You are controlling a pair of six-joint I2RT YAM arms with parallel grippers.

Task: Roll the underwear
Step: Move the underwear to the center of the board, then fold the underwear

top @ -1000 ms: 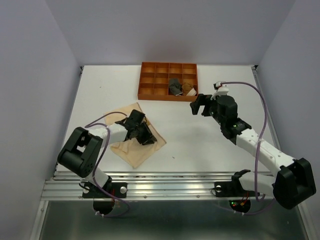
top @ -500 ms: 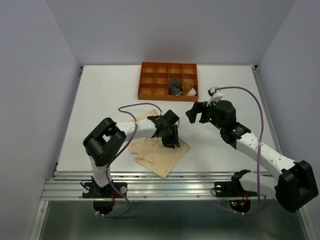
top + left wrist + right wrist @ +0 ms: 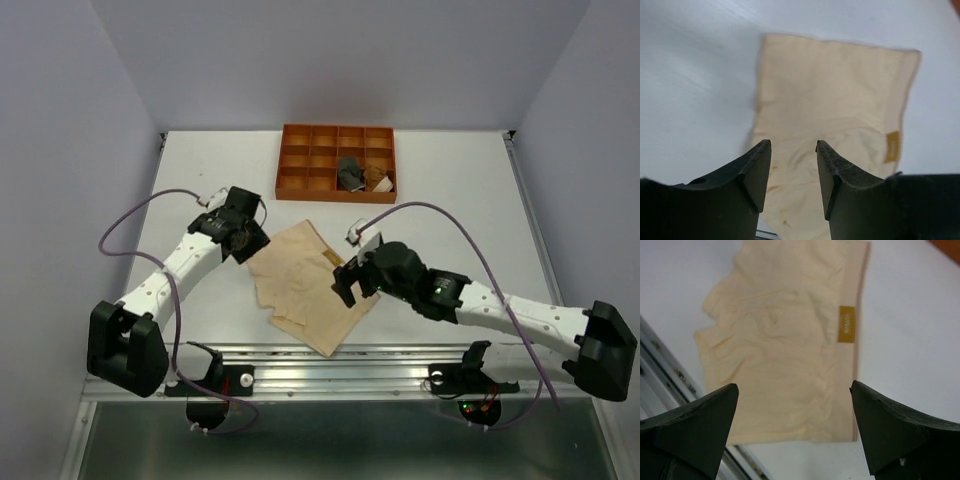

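Presently, contents of the desk, itemised.

Underwear, three pieces.
1. Peach underwear: lies spread flat and unrolled on the desk, toward the 6 o'clock edge and a little left of centre. Its waistband edge faces 2 o'clock in the top view and carries one gold label.
2. Dark grey underwear: bundled inside the tray.
3. Rust-brown underwear: has a cream band and is bundled inside the tray, just beside the grey piece at its 3 o'clock.

Tray, one: orange-brown, at the desk's 12 o'clock. It has sixteen compartments, four across by four deep. Both bundles sit toward its 4 o'clock corner.

End effectors, two.
- Left end effector: sits at the peach piece's 10 o'clock, just beside the fabric's edge. Its fingers are parted by a moderate gap, with nothing between them.
- Right end effector: sits over the peach piece's 3 o'clock edge, near the label. Its fingers are spread wide and hold nothing. It does not touch the cloth.

Purple cables, two: one loops from each arm.
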